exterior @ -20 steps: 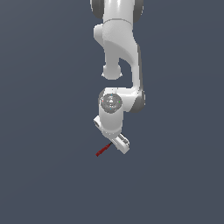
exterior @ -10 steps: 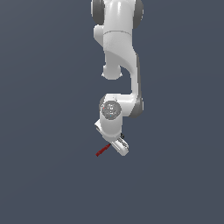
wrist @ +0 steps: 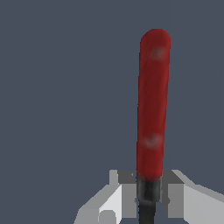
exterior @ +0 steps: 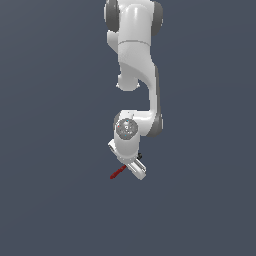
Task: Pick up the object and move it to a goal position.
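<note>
One red-handled tool, dark shaft clamped between the two fingers of the gripper, handle jutting toward the exterior view's left

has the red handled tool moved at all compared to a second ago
No, not noticeably. In the exterior view the red-handled tool sits at the same spot in the frame as before, pinched at its dark shaft by the gripper; the plain background offers no fixed landmark.

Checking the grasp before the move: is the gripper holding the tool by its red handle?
No: in the wrist view the gripper closes on the dark shaft of the tool; the red handle sticks out free.
</note>
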`<control>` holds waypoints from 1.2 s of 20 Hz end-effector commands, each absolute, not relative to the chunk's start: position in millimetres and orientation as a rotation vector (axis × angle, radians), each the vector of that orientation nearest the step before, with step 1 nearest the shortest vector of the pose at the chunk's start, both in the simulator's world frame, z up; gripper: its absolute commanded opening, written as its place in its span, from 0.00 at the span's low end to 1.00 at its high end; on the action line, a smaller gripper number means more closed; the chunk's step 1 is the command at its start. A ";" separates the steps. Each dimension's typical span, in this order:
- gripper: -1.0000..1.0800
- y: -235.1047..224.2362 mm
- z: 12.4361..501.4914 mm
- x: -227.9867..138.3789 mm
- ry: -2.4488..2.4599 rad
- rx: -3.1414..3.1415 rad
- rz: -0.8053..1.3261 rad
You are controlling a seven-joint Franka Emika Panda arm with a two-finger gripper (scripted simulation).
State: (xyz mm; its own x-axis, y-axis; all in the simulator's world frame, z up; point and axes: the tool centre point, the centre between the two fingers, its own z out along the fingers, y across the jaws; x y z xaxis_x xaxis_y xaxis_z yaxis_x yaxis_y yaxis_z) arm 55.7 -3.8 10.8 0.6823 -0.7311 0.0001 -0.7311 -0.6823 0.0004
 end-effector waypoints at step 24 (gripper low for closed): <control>0.00 -3.2 47.2 20.2 -1.251 2.883 -0.001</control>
